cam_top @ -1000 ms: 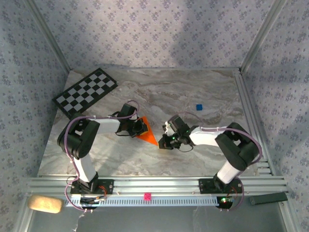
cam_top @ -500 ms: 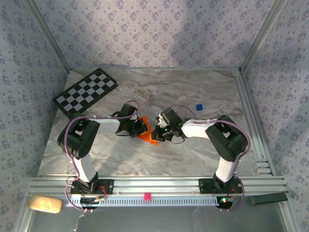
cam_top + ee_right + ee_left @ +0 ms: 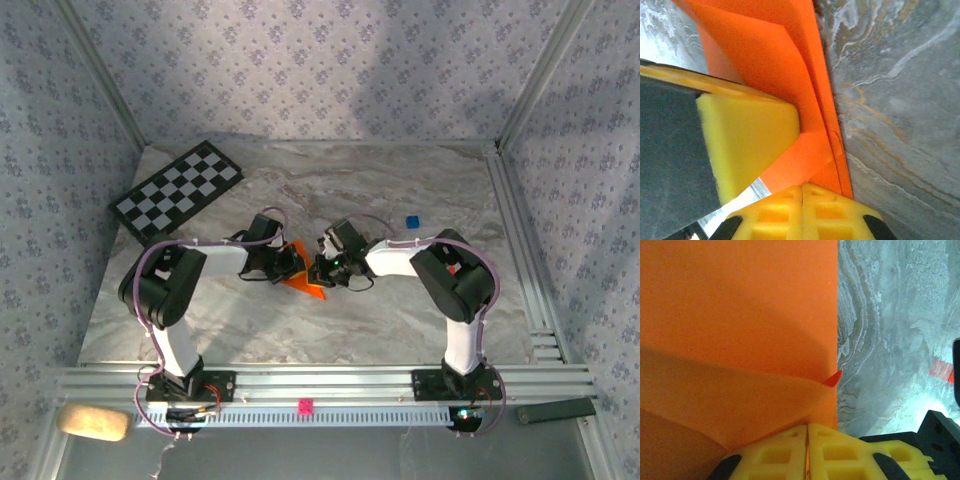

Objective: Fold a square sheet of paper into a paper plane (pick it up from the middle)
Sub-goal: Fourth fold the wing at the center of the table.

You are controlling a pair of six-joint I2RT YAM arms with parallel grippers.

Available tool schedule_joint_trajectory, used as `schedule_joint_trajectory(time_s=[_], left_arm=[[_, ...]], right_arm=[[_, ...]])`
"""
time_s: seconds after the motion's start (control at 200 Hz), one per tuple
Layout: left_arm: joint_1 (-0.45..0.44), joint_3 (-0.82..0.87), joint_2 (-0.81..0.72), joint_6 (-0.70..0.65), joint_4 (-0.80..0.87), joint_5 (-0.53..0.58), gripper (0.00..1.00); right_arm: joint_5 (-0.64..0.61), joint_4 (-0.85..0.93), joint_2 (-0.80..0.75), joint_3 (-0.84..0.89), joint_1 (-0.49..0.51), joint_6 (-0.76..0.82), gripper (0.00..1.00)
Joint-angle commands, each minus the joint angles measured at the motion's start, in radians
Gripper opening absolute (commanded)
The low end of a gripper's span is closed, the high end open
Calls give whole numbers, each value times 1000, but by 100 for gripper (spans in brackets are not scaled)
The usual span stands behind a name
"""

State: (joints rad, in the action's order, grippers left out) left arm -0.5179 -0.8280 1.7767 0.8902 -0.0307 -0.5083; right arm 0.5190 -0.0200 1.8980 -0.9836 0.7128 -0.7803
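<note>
The square sheet of paper (image 3: 303,280), bright orange and partly folded, lies on the marble table between my two grippers. My left gripper (image 3: 288,263) is at its left side. In the left wrist view the yellow fingertips (image 3: 790,440) are shut with a sliver of orange paper (image 3: 740,315) between them. My right gripper (image 3: 322,270) is at the paper's right edge. Seen from the right wrist, that gripper (image 3: 802,186) is shut, its tips pressed against a folded layer of the paper (image 3: 765,55). The left gripper's yellow finger (image 3: 745,135) rests on the same sheet.
A black-and-white checkerboard (image 3: 178,190) lies at the table's far left corner. A tiny blue cube (image 3: 411,221) sits right of the grippers. A metal rail (image 3: 320,385) runs along the near edge, with a pink marker (image 3: 305,405) on it.
The right arm has swung left across the table, bringing its shut gripper up to the paper's right edge. The left gripper has kept its place on the paper.
</note>
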Motion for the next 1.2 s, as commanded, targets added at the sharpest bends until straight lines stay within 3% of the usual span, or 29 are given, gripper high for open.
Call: schedule_joint_trajectory(time_s=[0.0,1.194], left_arm=[[6,-13,23,-44,28,14,10],[235,-228,162,-231,172,21,11]], right_arm=[[-52,82,30,55,-2,-20,1],[-48,103,7,162,-10,4,0]])
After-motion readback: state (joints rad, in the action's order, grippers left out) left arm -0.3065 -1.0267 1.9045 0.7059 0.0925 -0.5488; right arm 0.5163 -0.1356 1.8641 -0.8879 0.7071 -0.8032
